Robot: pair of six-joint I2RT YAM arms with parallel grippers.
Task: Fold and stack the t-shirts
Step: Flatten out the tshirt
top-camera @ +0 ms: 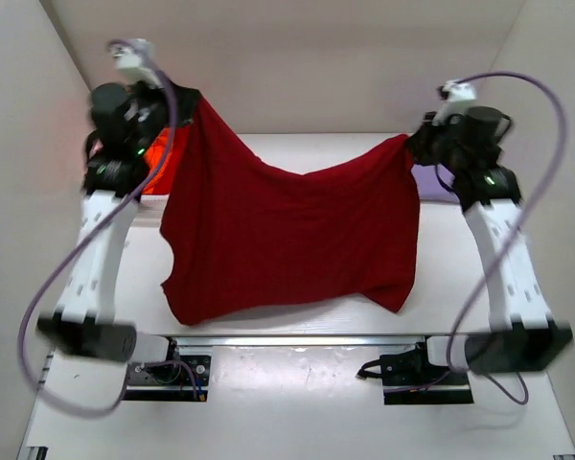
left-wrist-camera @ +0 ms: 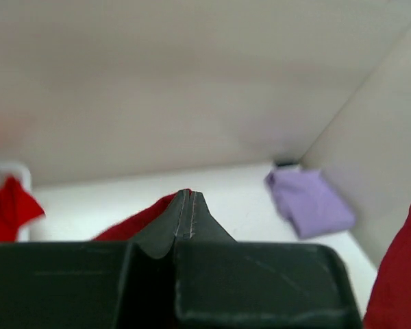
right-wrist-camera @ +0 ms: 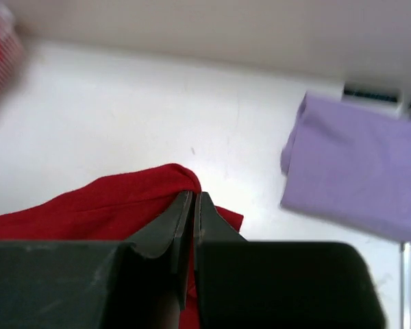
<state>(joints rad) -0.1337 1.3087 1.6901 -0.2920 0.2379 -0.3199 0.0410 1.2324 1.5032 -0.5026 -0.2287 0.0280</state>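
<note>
Dark red t-shirt hangs mid-frame, pinched by our left claw and right claw; next, we judge, spreading it flat on the worktop.

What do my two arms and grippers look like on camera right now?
Both the left arm and right arm have white slotted links, black joints and a small green light. A lavender cable loops off each wrist. The left gripper and right gripper have dark matte fingers tapering to thin tips.
</note>
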